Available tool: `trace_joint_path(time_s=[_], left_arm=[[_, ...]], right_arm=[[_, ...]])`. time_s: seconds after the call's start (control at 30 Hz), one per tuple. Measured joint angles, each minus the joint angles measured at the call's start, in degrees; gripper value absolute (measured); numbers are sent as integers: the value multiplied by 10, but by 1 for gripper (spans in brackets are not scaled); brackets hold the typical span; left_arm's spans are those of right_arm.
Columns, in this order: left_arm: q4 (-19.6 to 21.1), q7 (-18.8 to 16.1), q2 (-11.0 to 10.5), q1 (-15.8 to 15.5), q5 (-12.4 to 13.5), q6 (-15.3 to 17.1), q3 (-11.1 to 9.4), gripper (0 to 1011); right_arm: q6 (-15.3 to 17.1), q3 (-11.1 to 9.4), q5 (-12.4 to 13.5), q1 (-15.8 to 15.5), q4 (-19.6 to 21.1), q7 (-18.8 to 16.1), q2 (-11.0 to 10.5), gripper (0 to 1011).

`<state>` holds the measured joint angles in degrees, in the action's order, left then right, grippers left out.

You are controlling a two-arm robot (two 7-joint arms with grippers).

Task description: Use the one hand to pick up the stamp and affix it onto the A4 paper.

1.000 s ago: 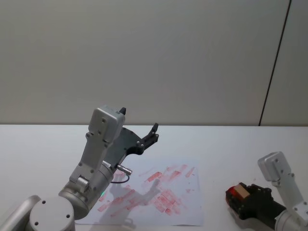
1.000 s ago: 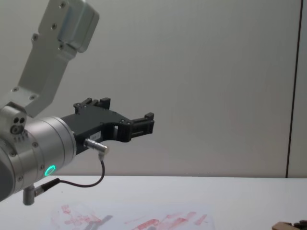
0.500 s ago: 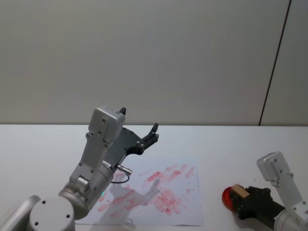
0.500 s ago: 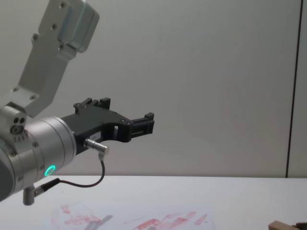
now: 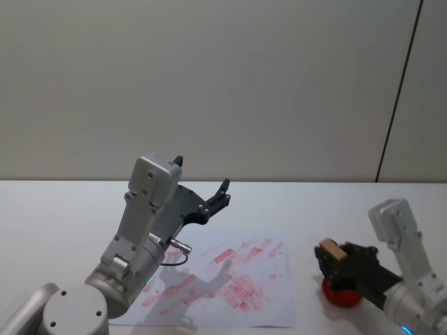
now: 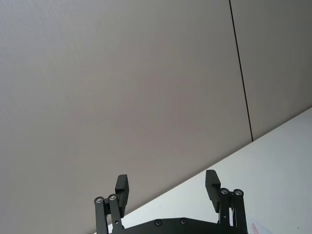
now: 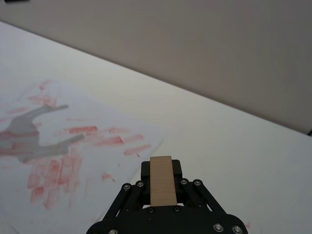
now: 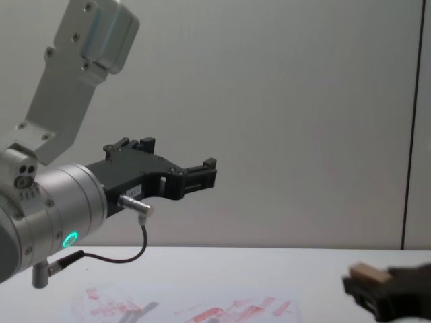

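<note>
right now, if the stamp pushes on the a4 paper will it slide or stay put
The A4 paper lies flat and looks thin, so probably light and floppy. Nothing visible pins it to the table, so a sideways push may slide it; the smeared red prints hint at that. A straight-down press from the stamp should hold it.

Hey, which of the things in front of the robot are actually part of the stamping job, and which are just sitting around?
Part of the job:
right gripper, shut on the stamp, held above the table
A4 paper with red prints
red pad beneath the right gripper

Just about:
left gripper, parked open above the paper
</note>
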<state>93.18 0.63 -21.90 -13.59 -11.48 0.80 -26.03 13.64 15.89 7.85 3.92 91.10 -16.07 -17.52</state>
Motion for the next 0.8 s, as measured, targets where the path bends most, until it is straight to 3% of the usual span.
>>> trace_joint_path(time_s=[0.23, 0.43, 0.8], left_arm=[[0, 0, 0, 0, 0, 0, 0, 1002], [0, 0, 0, 0, 0, 0, 0, 1002], [0, 0, 0, 0, 0, 0, 0, 1003]], right_arm=[[-26, 10, 14, 30, -10, -25, 26, 219], [-29, 22, 16, 53, -30, -49, 49, 219], [-19, 52, -10, 90, -96, -86, 89, 219]])
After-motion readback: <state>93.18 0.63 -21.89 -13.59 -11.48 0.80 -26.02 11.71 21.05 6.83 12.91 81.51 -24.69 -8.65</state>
